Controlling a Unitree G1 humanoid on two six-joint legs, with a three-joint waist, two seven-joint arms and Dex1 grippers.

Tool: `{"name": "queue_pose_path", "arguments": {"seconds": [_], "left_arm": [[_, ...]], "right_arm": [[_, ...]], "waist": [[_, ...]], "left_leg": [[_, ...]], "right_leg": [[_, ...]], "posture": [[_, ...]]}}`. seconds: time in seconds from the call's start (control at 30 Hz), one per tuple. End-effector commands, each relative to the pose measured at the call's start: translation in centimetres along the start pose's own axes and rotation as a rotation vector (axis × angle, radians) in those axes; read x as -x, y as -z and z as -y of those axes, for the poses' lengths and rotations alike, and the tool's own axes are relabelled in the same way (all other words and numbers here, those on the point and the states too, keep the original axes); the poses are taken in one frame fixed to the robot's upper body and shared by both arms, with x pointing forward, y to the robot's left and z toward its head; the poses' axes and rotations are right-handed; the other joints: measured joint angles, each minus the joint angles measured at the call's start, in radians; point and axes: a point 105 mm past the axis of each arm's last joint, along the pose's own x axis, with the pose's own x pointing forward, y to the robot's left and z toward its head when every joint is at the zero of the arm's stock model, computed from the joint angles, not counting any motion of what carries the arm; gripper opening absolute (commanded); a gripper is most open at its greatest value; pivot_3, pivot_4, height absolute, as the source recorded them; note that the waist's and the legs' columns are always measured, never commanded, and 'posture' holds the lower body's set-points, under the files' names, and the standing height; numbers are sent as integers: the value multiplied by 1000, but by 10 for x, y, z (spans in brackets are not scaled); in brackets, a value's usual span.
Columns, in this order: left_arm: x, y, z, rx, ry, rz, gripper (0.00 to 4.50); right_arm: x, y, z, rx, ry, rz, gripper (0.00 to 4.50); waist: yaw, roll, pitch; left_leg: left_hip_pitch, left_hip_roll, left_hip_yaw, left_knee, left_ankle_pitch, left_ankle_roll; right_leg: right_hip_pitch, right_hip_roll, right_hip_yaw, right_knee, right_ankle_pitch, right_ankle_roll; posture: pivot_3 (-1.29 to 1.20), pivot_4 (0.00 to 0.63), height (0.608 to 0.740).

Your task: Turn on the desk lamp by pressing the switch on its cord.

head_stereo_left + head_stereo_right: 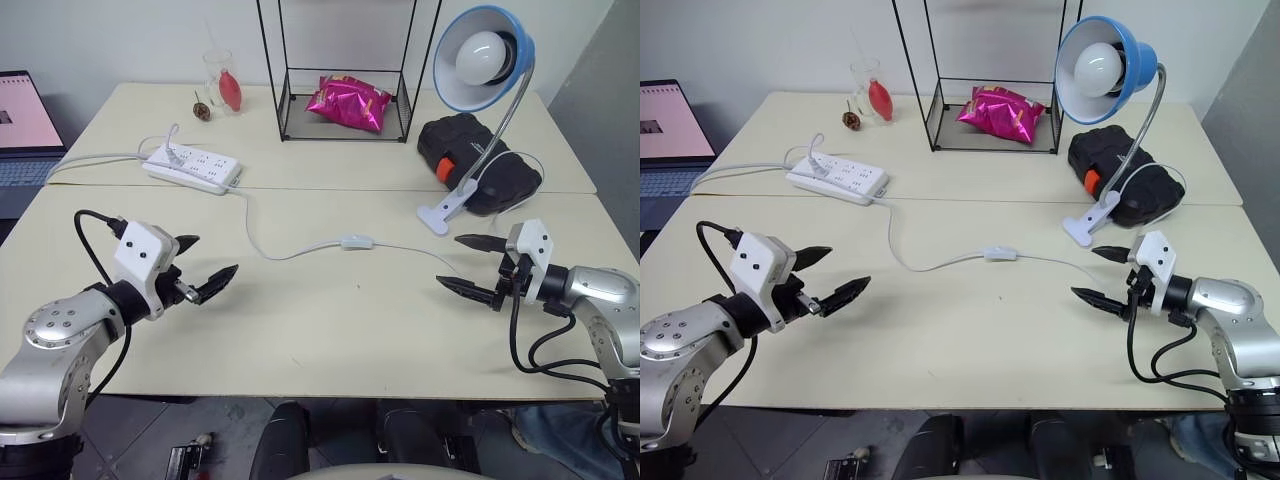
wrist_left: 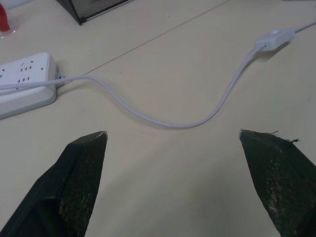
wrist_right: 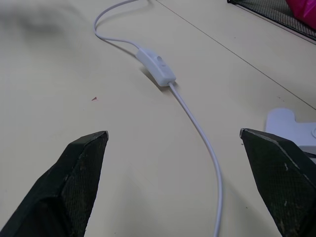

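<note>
- On the near half of the pale table [image 1: 300, 340], the switch [image 1: 357, 241] lies flat about midway between the two grippers, touched by neither.
- From the switch the cord [image 1: 270, 250] curves left and far to the white power strip [image 1: 192, 167]; its other run goes right toward the desk lamp [image 1: 483, 58].
- That lamp stands at the far right, its white clip base [image 1: 443, 211] on the table just beside a black case [image 1: 480, 160], the chrome gooseneck rising to the blue shade, which faces left and toward the camera; the bulb looks unlit.
- Left gripper [image 1: 205, 265] hovers over the near left of the table, fingers spread wide and holding nothing, pointing right toward the cord's loop.
- Right gripper [image 1: 470, 265] hovers at the near right, near the clip base, fingers likewise wide apart and empty, pointing left toward the switch.
- At the far middle a black wire rack [image 1: 345, 100] holds a pink snack bag [image 1: 347, 102]; a laptop [image 1: 25, 125] sits at the far left.
</note>
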Motion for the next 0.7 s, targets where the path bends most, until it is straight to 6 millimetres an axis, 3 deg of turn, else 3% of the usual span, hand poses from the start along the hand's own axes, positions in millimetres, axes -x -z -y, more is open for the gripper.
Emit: {"name": "queue_pose_path", "arguments": {"seconds": [0.03, 0.23, 0.33, 0.7], "left_arm": [[7, -13, -2, -35, -7, 51, 4469], [8, -12, -4, -58, -21, 25, 4469], [9, -24, -4, -102, -40, 117, 4469], [5, -34, -8, -122, 6, 180, 4469]], "right_arm": [[2, -9, 1, 40, 0, 21, 4500], [-1, -11, -2, 38, -14, 24, 4500], [-2, -11, -3, 38, -15, 24, 4500], [-8, -28, -6, 24, -14, 60, 4500]], "waist": [[0, 0, 0], [0, 0, 0], [0, 0, 0], [0, 0, 0]], "left_leg": [[0, 0, 0, 0, 0, 0], [0, 0, 0, 0, 0, 0], [0, 0, 0, 0, 0, 0], [0, 0, 0, 0, 0, 0]], "right_leg": [[0, 0, 0, 0, 0, 0], [0, 0, 0, 0, 0, 0], [0, 0, 0, 0, 0, 0], [0, 0, 0, 0, 0, 0]], "posture": [[0, 150, 740], [0, 150, 740], [0, 150, 740], [0, 150, 740]]}}
